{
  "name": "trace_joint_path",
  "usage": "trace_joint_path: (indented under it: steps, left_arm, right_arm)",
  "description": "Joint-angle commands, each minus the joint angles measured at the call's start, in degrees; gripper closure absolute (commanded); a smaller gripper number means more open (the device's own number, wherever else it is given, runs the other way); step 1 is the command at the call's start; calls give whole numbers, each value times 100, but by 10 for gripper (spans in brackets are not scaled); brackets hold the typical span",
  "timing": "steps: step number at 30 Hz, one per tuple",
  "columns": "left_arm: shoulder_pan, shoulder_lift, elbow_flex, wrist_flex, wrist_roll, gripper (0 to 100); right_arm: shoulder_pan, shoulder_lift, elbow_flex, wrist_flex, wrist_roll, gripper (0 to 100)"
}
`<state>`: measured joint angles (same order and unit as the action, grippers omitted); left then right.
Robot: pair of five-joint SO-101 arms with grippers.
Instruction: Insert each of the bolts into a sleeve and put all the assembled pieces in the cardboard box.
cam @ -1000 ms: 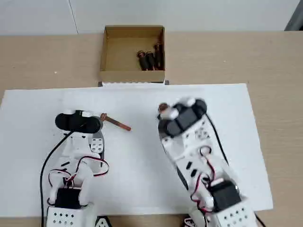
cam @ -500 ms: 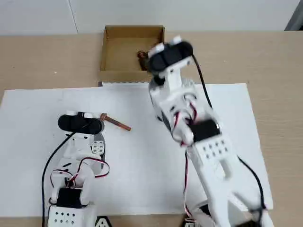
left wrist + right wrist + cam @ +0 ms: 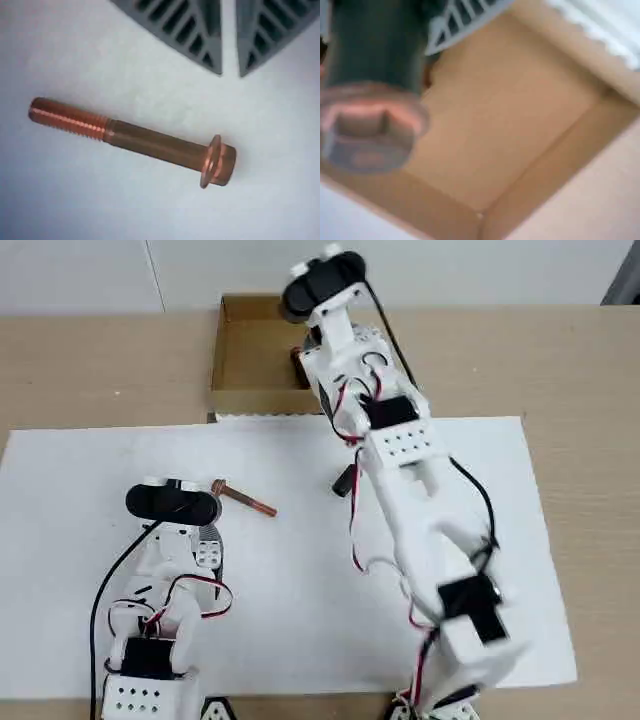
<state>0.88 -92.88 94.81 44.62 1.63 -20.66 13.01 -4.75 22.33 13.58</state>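
A bare copper bolt (image 3: 245,499) (image 3: 135,140) lies flat on the white sheet (image 3: 80,500). My left gripper (image 3: 207,525) (image 3: 228,55) hovers just beside its head, fingers nearly together with only a thin slit and nothing between them. My right arm stretches out over the cardboard box (image 3: 250,400) (image 3: 485,125). My right gripper (image 3: 312,335) is shut on an assembled piece (image 3: 370,100): a dark sleeve with the bolt's copper head at its end, hanging above the box floor. Another assembled piece (image 3: 297,357) shows in the box beside the arm.
A small dark piece (image 3: 345,480), perhaps a sleeve, sits on the sheet beside the right arm. The wooden table (image 3: 560,360) surrounds the sheet. The right arm's body spans the sheet's right half.
My right arm has swung from the middle of the sheet forward to above the box, carrying the assembled piece. The left arm has barely shifted, and the bolt has stayed put.
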Motion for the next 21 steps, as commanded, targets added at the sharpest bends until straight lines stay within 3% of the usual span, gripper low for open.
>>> trace_joint_path:
  steps: [1, 13, 21]
  left_arm:
    - [18, -70, -40, -26, -35, 994]
    - [18, -70, -40, -26, -26, 994]
    - [18, -70, -40, -26, -18, 994]
  right_arm:
    - [57, 646, -888, -497, 545, 995]
    - [-198, 2826, -2409, -804, 1653, 989]
    - [-303, 3160, -2673, -796, 1749, 823]
